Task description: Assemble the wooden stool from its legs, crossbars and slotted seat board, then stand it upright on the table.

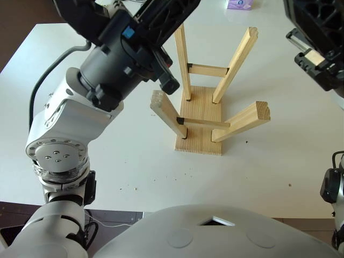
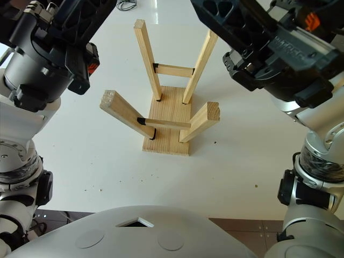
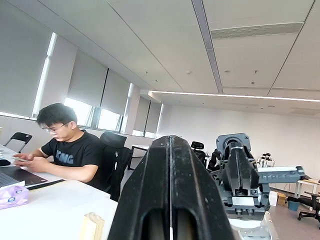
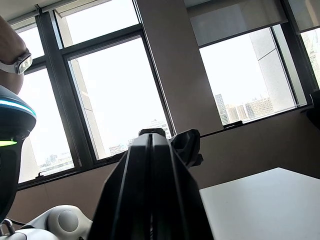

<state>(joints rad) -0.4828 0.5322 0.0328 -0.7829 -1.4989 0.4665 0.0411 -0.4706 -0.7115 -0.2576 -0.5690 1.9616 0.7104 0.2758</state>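
The wooden stool stands upside down in the middle of the white table (image 1: 97, 156), its slotted seat board (image 1: 203, 102) flat on the surface. Two far legs (image 1: 183, 59) rise from it, joined by a crossbar (image 1: 207, 70). Two near legs (image 1: 167, 114) lean outward, joined by a second crossbar (image 1: 207, 123). My left arm (image 1: 121, 54) is raised to the left of the stool and my right arm (image 2: 279, 48) to its right, both clear of the wood. The left gripper (image 3: 170, 142) is shut and empty, its fingers pressed together. The right gripper (image 4: 151, 137) is also shut with nothing in it.
A small purple pack (image 1: 239, 4) lies at the table's far edge behind the stool. Bare tabletop lies around the stool on all sides. A person sits at a desk beyond the table, touching none of the stool parts.
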